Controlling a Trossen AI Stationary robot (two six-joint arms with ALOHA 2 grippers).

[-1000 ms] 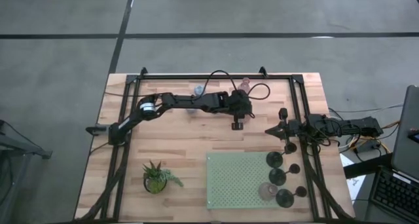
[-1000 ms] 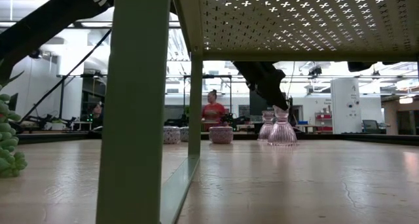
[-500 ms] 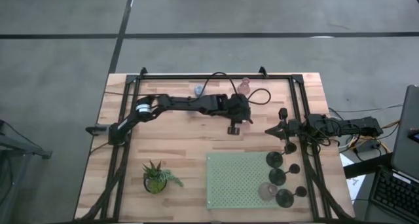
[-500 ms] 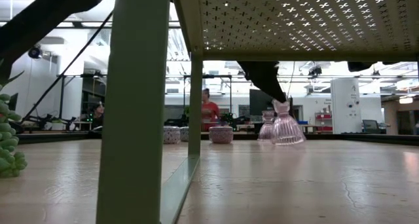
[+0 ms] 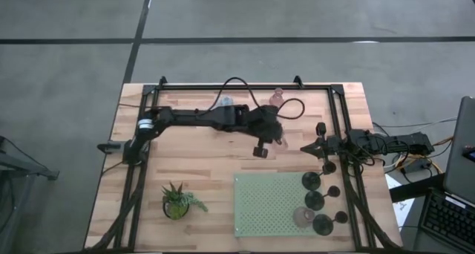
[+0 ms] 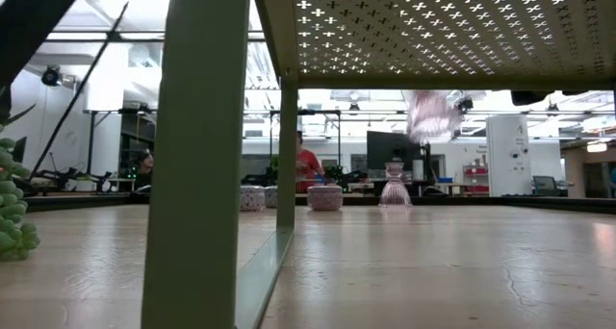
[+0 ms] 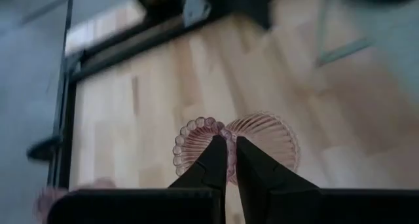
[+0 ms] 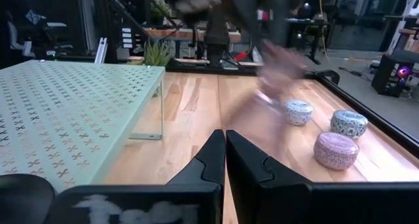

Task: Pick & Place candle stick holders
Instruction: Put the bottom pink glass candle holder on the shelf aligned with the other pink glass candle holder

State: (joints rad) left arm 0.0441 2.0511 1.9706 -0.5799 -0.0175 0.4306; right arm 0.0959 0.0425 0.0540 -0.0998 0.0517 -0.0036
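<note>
My left gripper (image 7: 230, 147) is shut on a pink bell-shaped candle stick holder (image 7: 265, 140) and holds it in the air over the table's middle (image 5: 281, 142); the low view shows it blurred and high up (image 6: 430, 114). A second pink holder (image 6: 393, 187) stands on its base at the far edge. Round lilac and pale-blue holders (image 8: 336, 150) (image 8: 348, 124) (image 8: 298, 111) sit on the table. Black stemmed holders (image 5: 312, 181) (image 5: 323, 224) stand on the green shelf's right side. My right gripper (image 8: 224, 136) waits shut at the right edge (image 5: 304, 148). My left gripper pinches the pink holder between its two fingers at the narrow neck (image 7: 228, 133), between the scalloped top cup (image 7: 194, 145) and the ribbed bell. The fingers slant down from the table's left. The holder is lifted clear of the table and sits tilted.
A green perforated shelf (image 5: 271, 203) on legs stands at the near right. A small potted plant (image 5: 178, 200) sits at the near left. A black frame (image 5: 245, 85) runs round the table. One more black holder (image 5: 321, 128) stands by the right rail.
My left gripper has risen and drawn a little toward the table's near edge, staying shut on the pink holder. The holder stood on the table beside the other pink one; now it is lifted clear, high above the table and tilted.
</note>
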